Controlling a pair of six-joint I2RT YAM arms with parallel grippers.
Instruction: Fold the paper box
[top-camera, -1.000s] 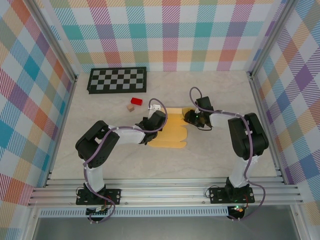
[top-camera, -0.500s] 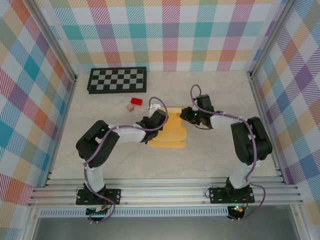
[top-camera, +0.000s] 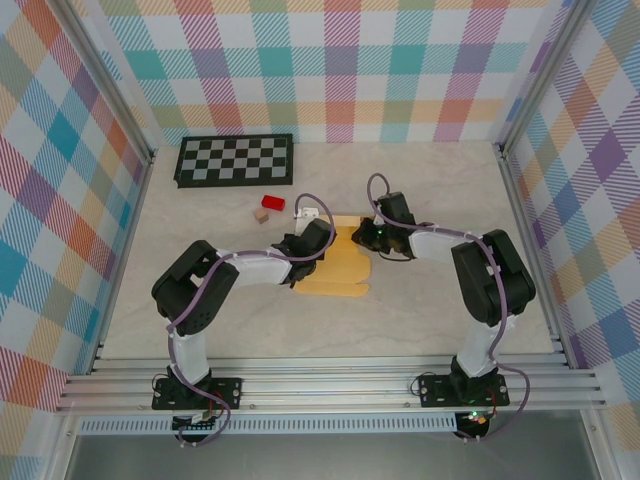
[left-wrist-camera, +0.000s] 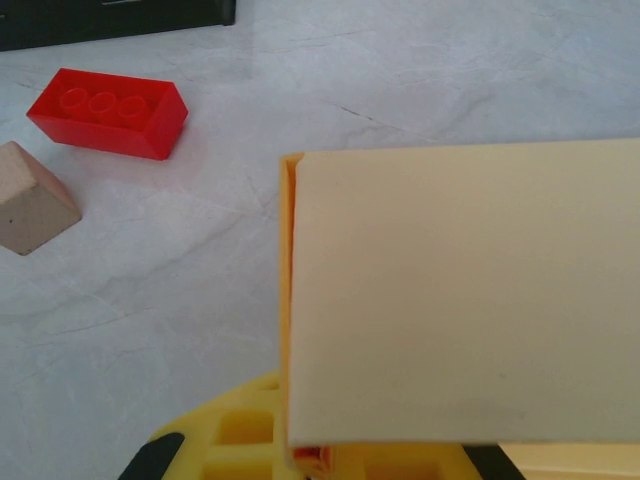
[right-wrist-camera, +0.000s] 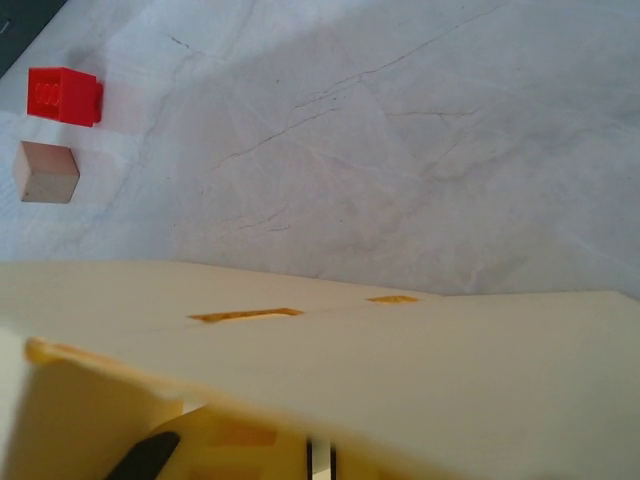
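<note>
The paper box (top-camera: 340, 265) is a yellow-orange cardboard sheet, partly folded, lying mid-table between the two arms. My left gripper (top-camera: 305, 246) is at its left edge. In the left wrist view a pale panel (left-wrist-camera: 460, 290) stands up in front of the camera, and the left gripper (left-wrist-camera: 320, 456) is shut on its folded lower edge. My right gripper (top-camera: 368, 235) is at the box's upper right corner. In the right wrist view a slotted panel (right-wrist-camera: 400, 360) leans over the right gripper (right-wrist-camera: 320, 462), whose jaws are nearly together on a thin pale edge.
A small red block (top-camera: 273, 202) and a tan cube (top-camera: 262, 215) lie just up-left of the box; both also appear at red block (left-wrist-camera: 108, 112) and tan cube (left-wrist-camera: 35, 210). A checkerboard (top-camera: 235, 159) lies at the back left. Aluminium rails fence the table.
The right gripper has slid left onto the box's upper right corner and closed its jaws. The box's right side has been pushed slightly inward. The left arm has stayed put.
</note>
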